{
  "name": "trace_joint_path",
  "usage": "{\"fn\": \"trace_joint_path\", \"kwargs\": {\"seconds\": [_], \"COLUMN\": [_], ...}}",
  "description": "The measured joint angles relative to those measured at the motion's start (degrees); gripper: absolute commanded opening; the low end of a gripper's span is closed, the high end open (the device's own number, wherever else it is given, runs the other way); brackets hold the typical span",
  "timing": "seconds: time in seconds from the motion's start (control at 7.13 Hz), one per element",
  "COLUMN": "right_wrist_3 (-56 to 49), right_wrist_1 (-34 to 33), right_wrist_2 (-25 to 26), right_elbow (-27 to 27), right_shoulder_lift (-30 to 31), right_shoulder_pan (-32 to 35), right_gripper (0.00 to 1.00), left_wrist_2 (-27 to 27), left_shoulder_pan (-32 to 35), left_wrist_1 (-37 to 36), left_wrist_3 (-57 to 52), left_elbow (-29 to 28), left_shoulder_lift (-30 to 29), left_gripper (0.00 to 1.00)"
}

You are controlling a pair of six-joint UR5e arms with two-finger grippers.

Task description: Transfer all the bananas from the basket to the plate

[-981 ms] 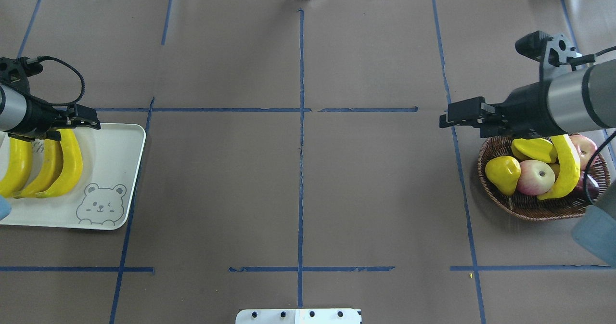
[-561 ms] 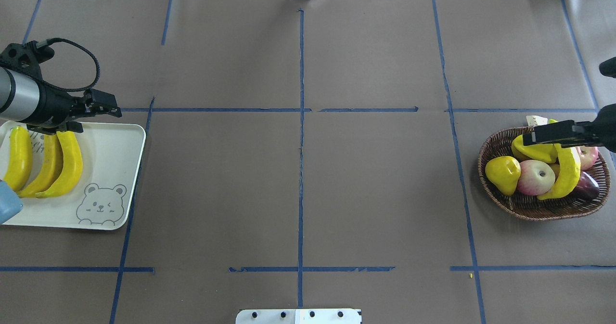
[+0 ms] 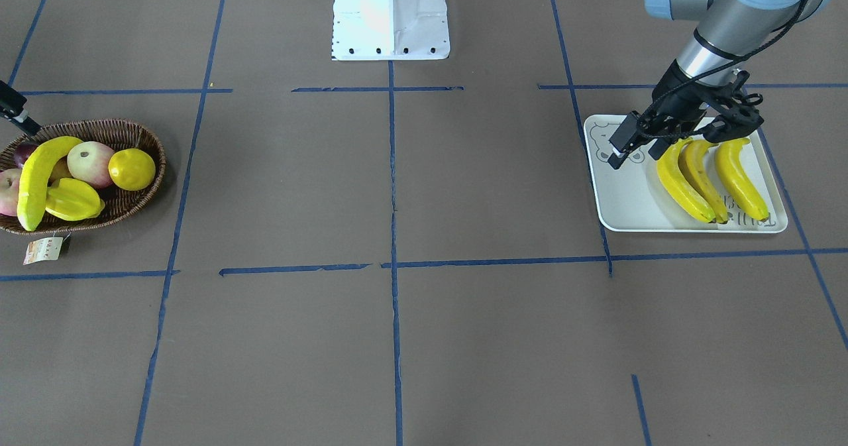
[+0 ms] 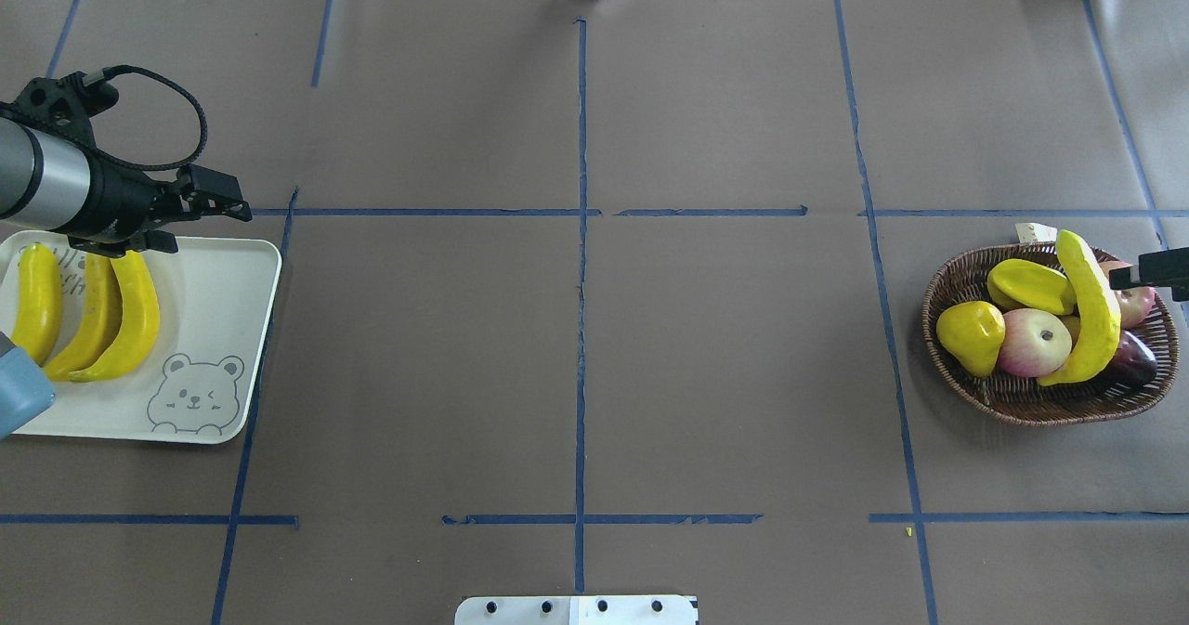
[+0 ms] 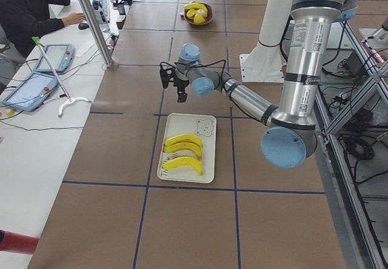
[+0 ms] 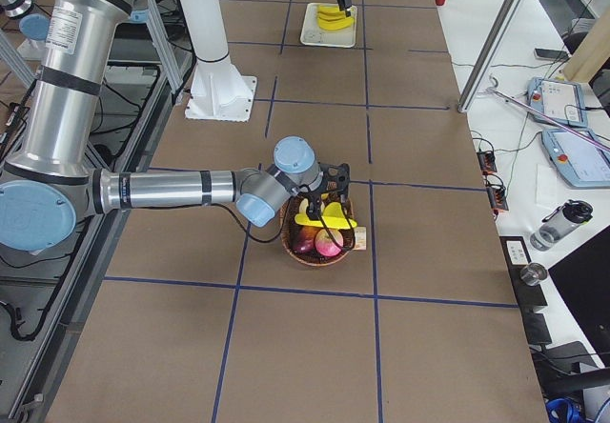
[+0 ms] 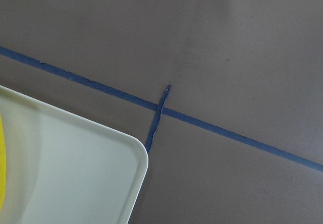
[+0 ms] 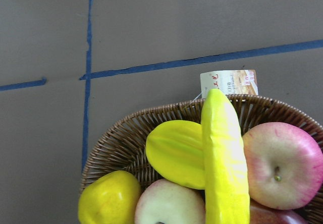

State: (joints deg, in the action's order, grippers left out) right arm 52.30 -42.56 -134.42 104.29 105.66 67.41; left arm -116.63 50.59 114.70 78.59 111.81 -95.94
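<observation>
Bananas (image 4: pixel 97 314), curved glossy yellow: three lay on your white rectangular plate (image 4: pixel 215 307); left gripper (image 3: pixel 635 156) hung wide, right gripper (image 4: pixel 1141 274) wide too.

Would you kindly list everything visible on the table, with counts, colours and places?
table: one, brown cover, blue tape lines
plate: one, white with grey bear, robot's left end
basket: one, brown wicker, robot's right end
bananas: four, yellow, three side by side on the plate, one across the basket's fruit
starfruit: one, yellow, in the basket
lemon: one, yellow, in the basket
apples: two, red-and-pale, in the basket
dark fruit: one, purple, in the basket
paper tag: one, white, beside the basket's rim
left pincer: one, black, open and empty, raised near the plate
right pincer: one, black, at the basket's edge, open
</observation>
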Motion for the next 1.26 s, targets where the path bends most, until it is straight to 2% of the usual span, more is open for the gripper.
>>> {"fn": "trace_joint_path", "kwargs": {"seconds": [0.56, 0.7, 0.98, 1.12, 1.26], "right_wrist_3": [0.19, 0.23, 0.37, 0.31, 0.09], "right_wrist_1": [0.19, 0.19, 0.25, 0.27, 0.34], "right_wrist_2": [3.07, 3.08, 2.7, 2.48, 2.16], "right_elbow": [-4.9, -5.41, -6.05, -5.98, -5.82], "right_shoulder_lift": [-0.43, -0.35, -0.43, -0.49, -0.5], "right_shoulder_pan": [-6.04, -6.84, -7.74, -7.91, -7.91], "right_gripper": [1.0, 0.92, 0.26, 0.05, 0.01], "left_wrist_2": [0.0, 0.0, 0.06, 0.08, 0.09], "left_shoulder_pan": [-0.16, -0.2, -0.22, -0.22, -0.23], "left_wrist_1": [0.0, 0.02, 0.08, 0.08, 0.09], "left_wrist_3": [-0.01, -0.01, -0.01, -0.01, -0.01], "left_elbow": [-0.01, -0.04, -0.04, -0.03, 0.01], "left_shoulder_lift": [-0.03, -0.06, -0.1, -0.11, -0.12], "left_gripper": [1.0, 1.0, 1.0, 1.0, 1.0]}}
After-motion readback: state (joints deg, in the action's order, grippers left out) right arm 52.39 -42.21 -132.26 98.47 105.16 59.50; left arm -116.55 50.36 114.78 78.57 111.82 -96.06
